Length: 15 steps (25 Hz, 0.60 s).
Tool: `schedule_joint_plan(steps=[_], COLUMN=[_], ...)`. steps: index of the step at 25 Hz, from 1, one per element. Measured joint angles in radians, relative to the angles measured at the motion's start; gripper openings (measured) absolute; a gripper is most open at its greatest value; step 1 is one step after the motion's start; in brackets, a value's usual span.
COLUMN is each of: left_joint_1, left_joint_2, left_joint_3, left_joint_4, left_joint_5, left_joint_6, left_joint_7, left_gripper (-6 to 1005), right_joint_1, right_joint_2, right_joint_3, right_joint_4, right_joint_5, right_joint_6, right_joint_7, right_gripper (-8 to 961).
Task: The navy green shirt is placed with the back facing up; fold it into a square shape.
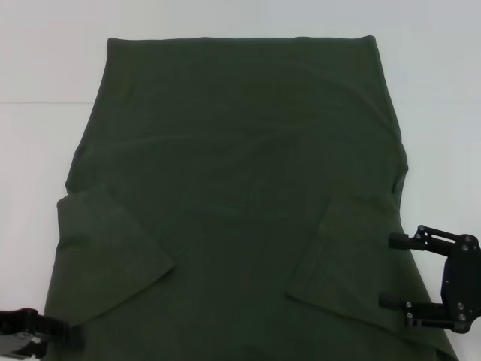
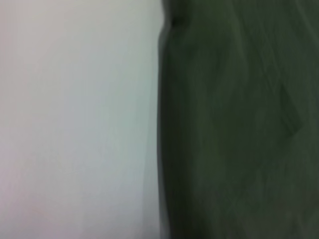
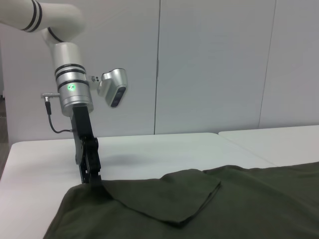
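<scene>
The shirt (image 1: 240, 195) lies flat across the frame centre, both sleeves folded inward. Fabric is soft, light and limp; grip it at the edges. Left gripper (image 1: 37, 331), lower left, touches the shoulder corner; its state cannot be told. Right gripper (image 1: 394, 272), lower right, stands wide.

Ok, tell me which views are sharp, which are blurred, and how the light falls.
Head view: sharp, even light, the navy green shirt without glare. Left wrist view: blurred, only the shirt's edge against the white table. Right wrist view: sharp, a soft shadow beside the left gripper at the shirt's edge.
</scene>
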Motion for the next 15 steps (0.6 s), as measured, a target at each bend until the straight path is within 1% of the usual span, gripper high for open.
schedule_joint_plan(steps=[1,4,6,11,15], left_joint_1=[0.002,-0.002,-0.004,-0.004,-0.004], left_joint_2=[-0.007,-0.012,-0.012,-0.012,-0.012], left_joint_3=[0.014,0.021,0.022,0.019,0.023], left_joint_4=[0.019,0.029,0.03,0.035,0.036], left_joint_5=[0.006,0.02,0.022,0.022,0.024], left_joint_6=[-0.001,-0.002,-0.003,-0.005,-0.006], left_joint_7=[-0.005,-0.01,-0.011,-0.012,-0.012], left_gripper=[785,779,547,312,162], right_joint_1=[0.0,0.0,0.0,0.0,0.0], right_joint_2=[0.0,0.0,0.0,0.0,0.0], right_joint_3=[0.001,0.006,0.011,0.02,0.022], right_joint_4=[-0.001,-0.002,-0.003,-0.003,-0.003], right_joint_5=[0.001,0.002,0.002,0.002,0.002], right_joint_6=[-0.003,-0.009,-0.012,-0.019,-0.02], right_joint_7=[0.0,0.001,0.001,0.002,0.002], right_gripper=[839,839,838,838,838])
